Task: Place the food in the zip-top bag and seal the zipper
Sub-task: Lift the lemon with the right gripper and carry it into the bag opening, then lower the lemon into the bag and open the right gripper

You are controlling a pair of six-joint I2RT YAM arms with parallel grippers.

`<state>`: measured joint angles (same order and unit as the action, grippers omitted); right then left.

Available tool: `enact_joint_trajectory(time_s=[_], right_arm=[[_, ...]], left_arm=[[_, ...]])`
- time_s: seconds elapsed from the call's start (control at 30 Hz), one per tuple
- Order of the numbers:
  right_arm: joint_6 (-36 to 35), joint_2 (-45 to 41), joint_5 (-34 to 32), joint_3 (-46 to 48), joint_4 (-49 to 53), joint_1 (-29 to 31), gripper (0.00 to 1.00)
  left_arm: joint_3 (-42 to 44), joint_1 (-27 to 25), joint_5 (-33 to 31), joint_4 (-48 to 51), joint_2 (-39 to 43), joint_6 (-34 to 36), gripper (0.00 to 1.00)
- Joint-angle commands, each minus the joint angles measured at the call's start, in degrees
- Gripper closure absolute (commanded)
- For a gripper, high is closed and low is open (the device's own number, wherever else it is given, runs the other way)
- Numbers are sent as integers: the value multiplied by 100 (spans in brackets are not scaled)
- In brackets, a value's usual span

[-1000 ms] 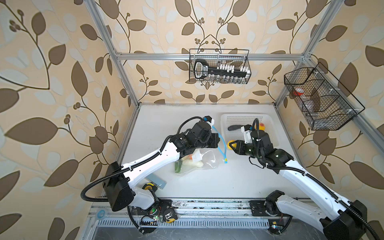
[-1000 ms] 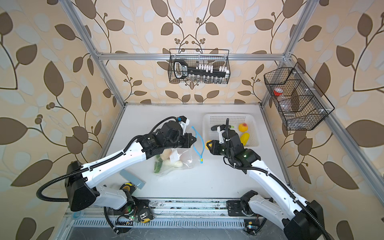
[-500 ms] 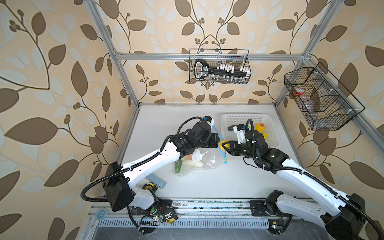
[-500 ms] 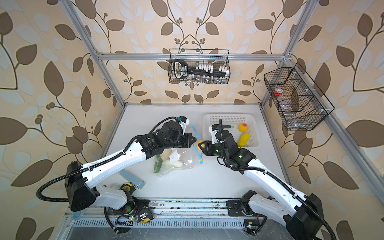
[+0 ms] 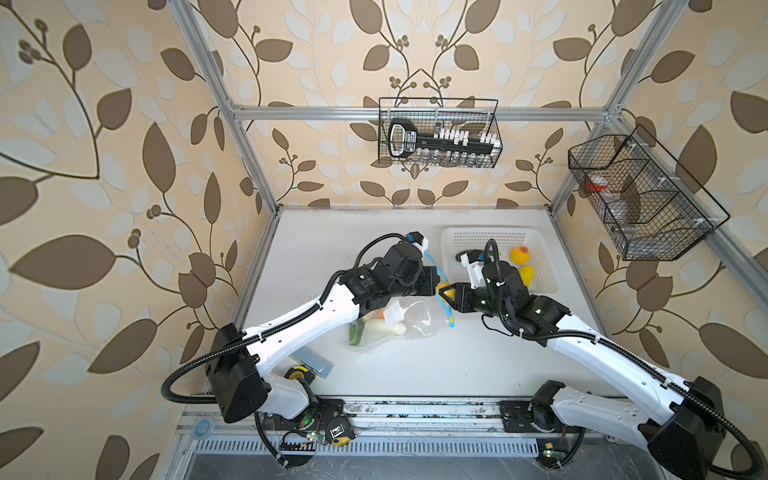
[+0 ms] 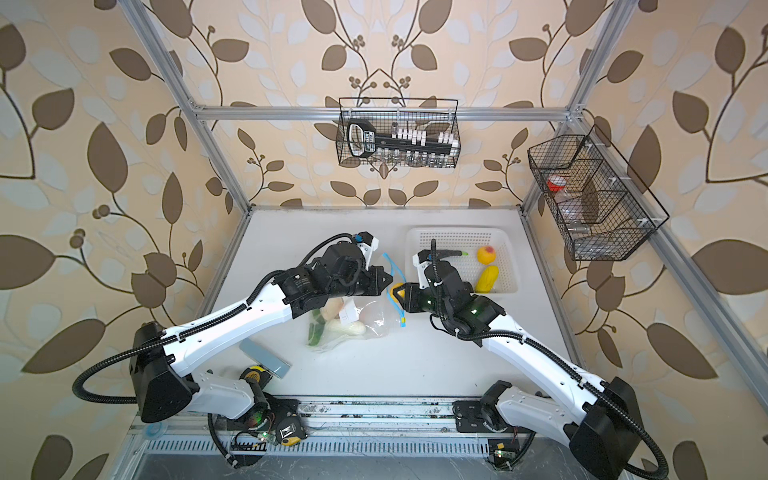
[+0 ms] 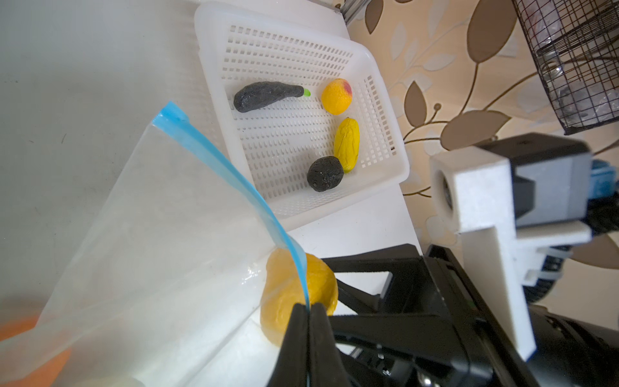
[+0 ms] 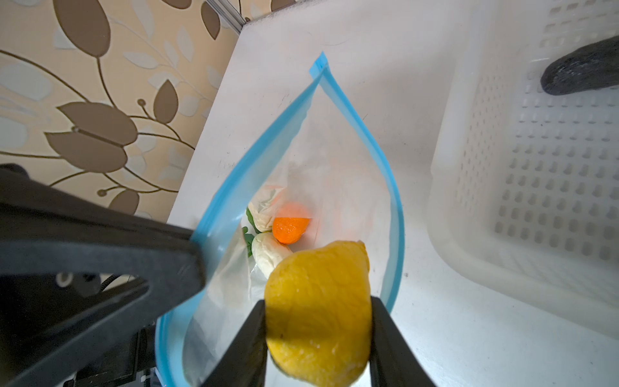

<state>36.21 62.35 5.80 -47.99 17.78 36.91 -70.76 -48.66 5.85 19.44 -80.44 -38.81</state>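
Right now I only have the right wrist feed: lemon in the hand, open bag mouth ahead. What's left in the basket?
Observer: Four pieces in the white basket: dark eggplant, peach, corn, dark round piece.
Operator: Is the left hand actually pinching the rim?
Observer: Yes. The left wrist view shows the left hand shut on the blue zipper.
Operator: Where's the slider?
Observer: In a top view the yellow tab hangs at the zipper's end nearer the robot's base, just past the lemon.
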Motion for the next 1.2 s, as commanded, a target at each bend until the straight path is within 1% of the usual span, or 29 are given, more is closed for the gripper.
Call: enact_joint_trajectory(time_s=[0.0,0.37,0.73,1.17], right_arm=[[-18,47,-141,152,-59,19,59],[-48,36,-219,384,-73,23,59],[-36,258,-325,525,-40,19,57],[-7,287,-440,562,-29,36,47]], left_arm=[[-271,59,61,-78,86,-6,100],[-256,59,49,-89,101,-22,100],[-212,56,31,-90,150,-22,100],[-150,58,46,-133,176,-46,100]])
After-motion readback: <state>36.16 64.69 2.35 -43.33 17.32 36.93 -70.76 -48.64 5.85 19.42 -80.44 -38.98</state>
